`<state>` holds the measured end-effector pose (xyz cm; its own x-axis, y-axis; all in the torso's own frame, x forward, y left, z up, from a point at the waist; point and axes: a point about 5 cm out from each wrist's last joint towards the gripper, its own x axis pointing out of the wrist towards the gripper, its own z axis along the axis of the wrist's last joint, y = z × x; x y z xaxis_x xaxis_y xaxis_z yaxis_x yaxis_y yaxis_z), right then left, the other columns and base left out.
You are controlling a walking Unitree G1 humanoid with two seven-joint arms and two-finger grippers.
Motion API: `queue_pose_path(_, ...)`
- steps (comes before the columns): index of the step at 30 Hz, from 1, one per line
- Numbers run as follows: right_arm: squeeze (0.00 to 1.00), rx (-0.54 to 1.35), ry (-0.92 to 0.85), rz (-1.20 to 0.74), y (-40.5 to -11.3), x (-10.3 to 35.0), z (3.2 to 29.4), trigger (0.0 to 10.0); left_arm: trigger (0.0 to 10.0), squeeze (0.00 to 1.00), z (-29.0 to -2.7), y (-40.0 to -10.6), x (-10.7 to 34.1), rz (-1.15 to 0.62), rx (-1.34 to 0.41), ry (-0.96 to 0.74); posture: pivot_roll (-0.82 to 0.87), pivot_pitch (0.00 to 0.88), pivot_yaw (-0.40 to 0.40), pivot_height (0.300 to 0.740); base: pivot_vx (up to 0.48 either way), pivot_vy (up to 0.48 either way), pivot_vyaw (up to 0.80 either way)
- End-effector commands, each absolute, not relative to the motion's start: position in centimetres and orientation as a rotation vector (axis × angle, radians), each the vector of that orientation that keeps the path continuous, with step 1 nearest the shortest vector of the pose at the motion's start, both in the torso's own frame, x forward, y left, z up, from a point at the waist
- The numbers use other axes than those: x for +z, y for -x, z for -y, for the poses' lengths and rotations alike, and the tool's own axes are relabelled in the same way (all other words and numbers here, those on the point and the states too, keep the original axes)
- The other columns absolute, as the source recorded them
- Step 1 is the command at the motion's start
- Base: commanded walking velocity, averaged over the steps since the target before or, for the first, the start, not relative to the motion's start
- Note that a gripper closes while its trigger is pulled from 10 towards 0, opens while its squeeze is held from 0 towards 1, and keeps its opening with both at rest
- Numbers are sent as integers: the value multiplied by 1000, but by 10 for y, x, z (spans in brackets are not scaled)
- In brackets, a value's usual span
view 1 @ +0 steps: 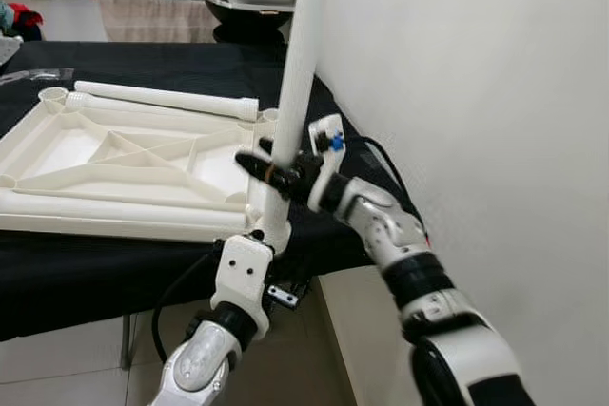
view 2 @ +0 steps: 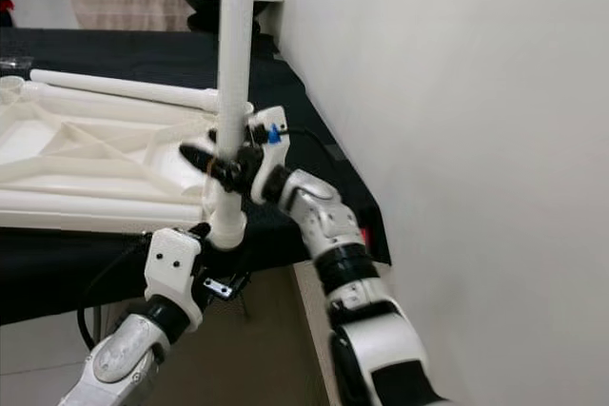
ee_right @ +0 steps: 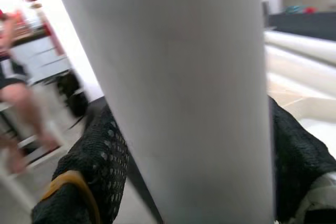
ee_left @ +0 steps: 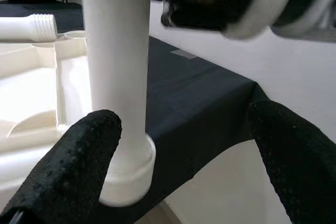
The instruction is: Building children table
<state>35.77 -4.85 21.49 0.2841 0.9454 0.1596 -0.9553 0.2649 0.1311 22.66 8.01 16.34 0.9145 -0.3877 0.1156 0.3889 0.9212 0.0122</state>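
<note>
— Where is the leg?
— The white tabletop (view 1: 114,154) lies upside down on the black table (view 1: 143,64); the upright leg (view 1: 303,64) stands in its near right corner.
— And the claws?
— The left claw (ee_left: 173,166) gapes open around the leg's base; the right claw (view 1: 271,166) grips it higher.

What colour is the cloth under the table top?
Black. The cloth under the white table top shows best in the left eye view.
</note>
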Motion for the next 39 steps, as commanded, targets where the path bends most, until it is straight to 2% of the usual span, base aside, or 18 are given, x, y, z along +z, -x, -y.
queue_pose_path(1,0,1393,-194,48,-350,213,43,10000,10000,0,-78,-225,162,110,-406,15,83,75,-150,740,0,0,0)
queue_pose_path(2,0,1377,-175,33,-351,210,42,3059,10000,0,-78,-225,162,110,-405,15,81,75,-149,740,0,0,0)
queue_pose_path(3,0,1340,-156,25,-354,207,40,0,10000,0,-78,-225,162,110,-404,14,80,75,-147,740,0,0,0)
queue_pose_path(6,0,1295,-129,15,-357,204,38,0,10000,0,-79,-225,162,109,-403,14,81,75,-147,740,0,0,0)
queue_pose_path(12,0,954,-86,9,-379,201,38,0,10000,0,-79,-225,161,108,-401,14,81,74,-146,740,0,0,0)
queue_pose_path(14,0,602,-102,-14,-397,204,53,0,10000,0,-79,-226,161,108,-400,10,80,73,-146,740,0,0,0)
queue_pose_path(16,0,602,-102,-14,-397,204,53,0,10000,0,-79,-226,161,108,-400,10,80,73,-146,740,0,0,0)
queue_pose_path(22,0,59,-154,-108,-412,200,100,0,10000,0,-79,-226,161,109,-399,10,81,76,-147,740,0,0,0)
queue_pose_path(24,0,59,-154,-108,-412,200,100,0,10000,0,-79,-226,161,109,-399,10,81,76,-147,740,0,0,0)
queue_pose_path(26,0,-90,-144,-108,-411,198,110,0,10000,0,-79,-226,161,109,-398,11,80,76,-146,740,0,0,0)
queue_pose_path(27,0,-129,-145,-106,-410,198,110,5373,10000,0,-79,-226,161,109,-397,13,77,75,-149,740,0,0,0)
queue_pose_path(29,0,-150,-145,-104,-410,197,109,5373,10000,0,-79,-226,161,109,-397,14,77,75,-149,740,0,0,0)
queue_pose_path(30,0,-146,-154,-103,-410,197,106,10000,10000,0,-79,-226,161,109,-398,13,79,74,-147,740,0,0,0)
queue_pose_path(35,43,4,-186,-39,-409,203,85,10000,10000,0,-79,-226,161,110,-398,11,80,76,-146,740,0,0,0)
queue_pose_path(36,1000,139,-200,19,-406,210,69,10000,10000,0,-79,-226,161,110,-398,10,80,73,-145,740,0,0,0)
queue_pose_path(37,1000,139,-200,19,-406,210,69,10000,10000,0,-79,-226,161,110,-398,10,80,73,-145,740,0,0,0)
queue_pose_path(38,0,222,-195,59,-404,213,64,10000,10000,0,-79,-226,161,110,-399,9,81,72,-145,740,0,0,0)
queue_pose_path(39,0,298,-240,55,-403,214,60,10000,10000,0,-79,-226,161,110,-400,9,82,68,-143,740,0,0,0)
